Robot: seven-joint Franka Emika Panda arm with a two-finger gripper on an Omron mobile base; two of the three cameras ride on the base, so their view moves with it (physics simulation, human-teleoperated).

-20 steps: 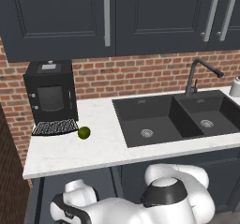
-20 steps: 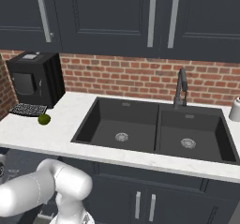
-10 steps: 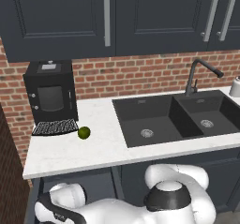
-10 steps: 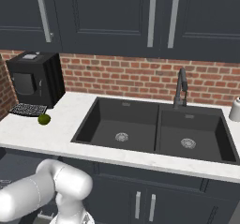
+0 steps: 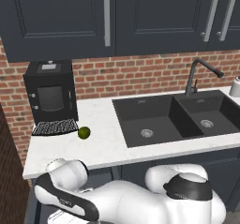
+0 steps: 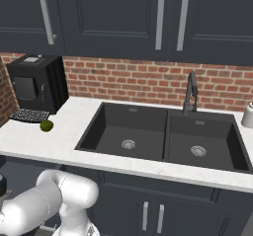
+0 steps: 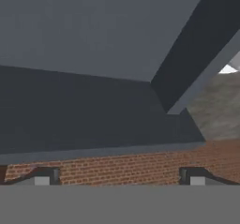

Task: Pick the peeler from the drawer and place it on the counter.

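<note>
The white counter (image 5: pixel 103 149) (image 6: pixel 69 142) runs along the brick wall, with the arm bent at its front edge at the left. In the hand view, my gripper (image 7: pixel 119 178) is open, its two dark fingertips (image 7: pixel 43 176) far apart with nothing between them. Ahead of them lie flat dark navy-grey cabinet panels (image 7: pixel 84 110) and a strip of brick wall (image 7: pixel 117 164). I cannot tell whether any of those panels is the drawer. The peeler is hidden.
A round green lime (image 5: pixel 84 132) (image 6: pixel 46 125) lies on the counter beside a black coffee machine (image 5: pixel 50 94) (image 6: pixel 37 82). To the right are a black double sink (image 5: pixel 178 117) (image 6: pixel 163 136), its faucet (image 5: pixel 197 75) (image 6: pixel 191 92) and a white object (image 5: pixel 236 86).
The arm has swung further left and up to the counter's front edge. The things on the counter have stayed put.
</note>
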